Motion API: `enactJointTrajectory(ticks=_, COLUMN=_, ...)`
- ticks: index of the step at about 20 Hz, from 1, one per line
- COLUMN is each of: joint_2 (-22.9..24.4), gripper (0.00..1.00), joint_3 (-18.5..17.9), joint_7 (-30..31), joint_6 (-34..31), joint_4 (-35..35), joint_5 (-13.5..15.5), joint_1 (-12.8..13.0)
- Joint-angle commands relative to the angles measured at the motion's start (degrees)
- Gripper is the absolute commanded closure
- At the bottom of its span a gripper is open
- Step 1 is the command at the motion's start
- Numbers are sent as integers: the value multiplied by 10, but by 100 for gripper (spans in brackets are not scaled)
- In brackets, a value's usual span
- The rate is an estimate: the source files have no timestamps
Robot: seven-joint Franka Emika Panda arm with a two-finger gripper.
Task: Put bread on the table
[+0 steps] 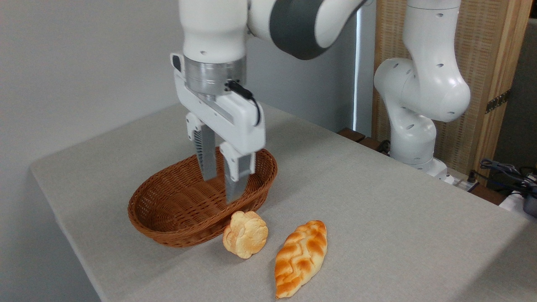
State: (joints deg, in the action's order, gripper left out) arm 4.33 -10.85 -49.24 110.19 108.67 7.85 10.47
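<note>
Glossy golden braided bread (301, 258)

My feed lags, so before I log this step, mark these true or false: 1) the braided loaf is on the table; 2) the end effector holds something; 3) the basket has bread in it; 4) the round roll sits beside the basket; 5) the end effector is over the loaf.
1) True: the braided loaf lies flat on the table.
2) False: the end effector is open and holds nothing.
3) False: the basket is empty.
4) True: the round roll rests against the basket's near rim.
5) False: it hangs above the basket, left of the loaf.
</note>
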Motion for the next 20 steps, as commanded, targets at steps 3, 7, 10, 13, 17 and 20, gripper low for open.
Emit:
enactJointTrajectory(ticks=3, joint_2=-12, gripper=0, joint_3=42, joint_7=12, joint_6=46, joint_4=-3, joint_5=2, joint_1=1)
enactJointTrajectory(ticks=7, joint_2=-45, gripper=0, joint_3=82, joint_7=61, joint_6=87, joint_4=-4, joint_5=-2, joint_1=1)
enactJointTrajectory(ticks=10, joint_2=-47, gripper=0, joint_3=95, joint_7=114, joint_6=86, joint_4=-3, joint_5=-42, joint_1=1)
enactJointTrajectory(ticks=13, joint_2=-45, gripper=0, joint_3=93, joint_7=121, joint_6=81, joint_4=-4, joint_5=-54, joint_1=0)
enactJointTrajectory(ticks=17, joint_2=-42, gripper=0, joint_3=81, joint_7=136, joint_6=-10, joint_4=-46, joint_5=-53, joint_1=-5)
enactJointTrajectory(ticks=20, joint_2=-42, gripper=0, joint_3=58, joint_7=135, joint_6=-21, joint_4=-60, joint_5=-25, joint_1=-5)
